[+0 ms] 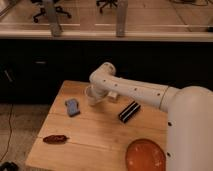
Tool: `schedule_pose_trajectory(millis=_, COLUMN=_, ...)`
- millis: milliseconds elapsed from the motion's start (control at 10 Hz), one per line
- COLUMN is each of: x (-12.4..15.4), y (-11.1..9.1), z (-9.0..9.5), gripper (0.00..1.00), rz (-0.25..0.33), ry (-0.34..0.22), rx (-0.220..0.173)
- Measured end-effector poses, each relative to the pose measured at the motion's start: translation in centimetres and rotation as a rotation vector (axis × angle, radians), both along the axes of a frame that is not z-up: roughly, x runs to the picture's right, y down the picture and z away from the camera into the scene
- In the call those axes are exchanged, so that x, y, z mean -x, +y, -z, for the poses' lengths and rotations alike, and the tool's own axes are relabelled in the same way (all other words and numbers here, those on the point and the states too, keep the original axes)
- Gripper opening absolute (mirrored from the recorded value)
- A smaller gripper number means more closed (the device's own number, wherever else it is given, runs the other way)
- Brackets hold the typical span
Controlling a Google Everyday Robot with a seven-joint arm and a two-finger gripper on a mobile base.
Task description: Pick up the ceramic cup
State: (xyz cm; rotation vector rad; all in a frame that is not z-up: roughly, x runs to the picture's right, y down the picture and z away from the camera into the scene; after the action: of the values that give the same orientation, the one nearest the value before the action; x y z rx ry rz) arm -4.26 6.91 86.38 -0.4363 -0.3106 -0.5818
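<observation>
Gripper (98, 96) meets upright ceramic cup (91, 95), rim up; jaws' state unclear.

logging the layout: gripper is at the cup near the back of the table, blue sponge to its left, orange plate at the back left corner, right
Not quite. The camera view shows the orange plate at the front right, near the table's front edge. The rest holds: the gripper is at the cup, blue sponge to its left.

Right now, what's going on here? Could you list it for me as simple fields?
gripper: at the ceramic cup, far side of the table
ceramic cup: white, upright, partly hidden by the arm
blue sponge: left of the cup
black box: right of the cup
orange plate: near right corner
red object: near left edge
table: wooden
</observation>
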Motion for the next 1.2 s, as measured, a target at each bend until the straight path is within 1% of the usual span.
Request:
schedule_pose_trajectory(millis=100, x=0.0, y=-0.2, z=0.1, gripper=0.05, rz=0.005, ry=-0.003, rx=-0.003)
schedule_pose_trajectory(millis=400, x=-0.2, y=-1.7, z=1.5, gripper=0.05, rz=0.009, ry=-0.014, rx=-0.015)
schedule_pose_trajectory(millis=1200, x=0.4, y=-2.6, z=2.6, gripper=0.05, rz=0.011, ry=-0.048, rx=-0.029)
